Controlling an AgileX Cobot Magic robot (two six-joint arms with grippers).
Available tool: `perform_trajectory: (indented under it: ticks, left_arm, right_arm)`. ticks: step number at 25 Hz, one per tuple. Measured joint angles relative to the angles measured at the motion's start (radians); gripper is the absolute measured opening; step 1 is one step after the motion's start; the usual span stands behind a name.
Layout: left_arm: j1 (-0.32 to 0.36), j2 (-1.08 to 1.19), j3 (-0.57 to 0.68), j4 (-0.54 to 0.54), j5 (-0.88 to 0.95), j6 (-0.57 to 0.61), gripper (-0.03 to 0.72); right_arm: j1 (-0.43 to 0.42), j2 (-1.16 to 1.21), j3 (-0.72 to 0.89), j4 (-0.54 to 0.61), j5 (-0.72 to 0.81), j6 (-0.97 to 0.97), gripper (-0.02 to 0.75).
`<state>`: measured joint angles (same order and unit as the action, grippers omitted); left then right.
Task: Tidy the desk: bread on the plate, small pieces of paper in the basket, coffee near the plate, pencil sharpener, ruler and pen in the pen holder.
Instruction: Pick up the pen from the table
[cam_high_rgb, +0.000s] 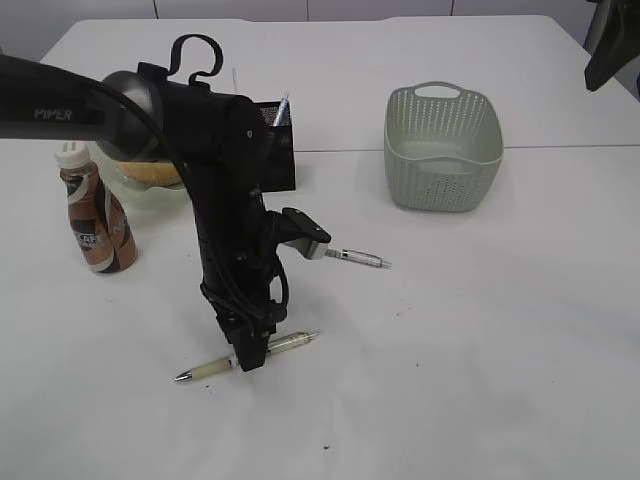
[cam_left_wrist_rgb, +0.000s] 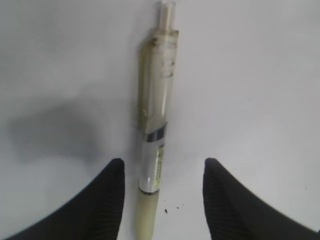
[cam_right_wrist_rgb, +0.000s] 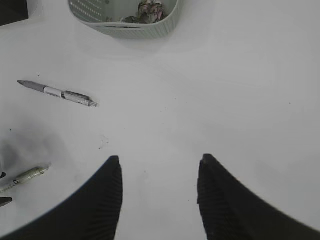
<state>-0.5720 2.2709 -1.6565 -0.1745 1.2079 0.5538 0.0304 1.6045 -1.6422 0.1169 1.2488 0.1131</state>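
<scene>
A cream and clear pen (cam_high_rgb: 285, 343) lies on the white table, also in the left wrist view (cam_left_wrist_rgb: 157, 100). My left gripper (cam_high_rgb: 249, 358) is down over it, open, with the pen between the fingers (cam_left_wrist_rgb: 162, 170) close to the left one. A grey pen (cam_high_rgb: 356, 258) lies to the right, also in the right wrist view (cam_right_wrist_rgb: 57, 92). My right gripper (cam_right_wrist_rgb: 159, 165) is open and empty above bare table. The black pen holder (cam_high_rgb: 278, 150) with an item in it, the coffee bottle (cam_high_rgb: 95, 215) and the plate with bread (cam_high_rgb: 150, 178) stand at the left.
The grey-green basket (cam_high_rgb: 440, 150) stands at the back right, with crumpled paper pieces (cam_right_wrist_rgb: 150, 10) inside it. The right arm (cam_high_rgb: 610, 45) hangs at the top right corner. The left arm hides most of the plate.
</scene>
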Motion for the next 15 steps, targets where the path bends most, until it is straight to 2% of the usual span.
perform_trajectory:
  ticks: [5, 15]
  left_arm:
    - [0.000, 0.000, 0.000, 0.038, -0.026, 0.000, 0.376]
    - [0.000, 0.024, 0.000, 0.042, -0.064, 0.000, 0.375]
  right_arm:
    - [0.000, 0.000, 0.000, 0.000, 0.000, 0.000, 0.365]
    - [0.000, 0.000, 0.000, -0.025, 0.000, 0.000, 0.365]
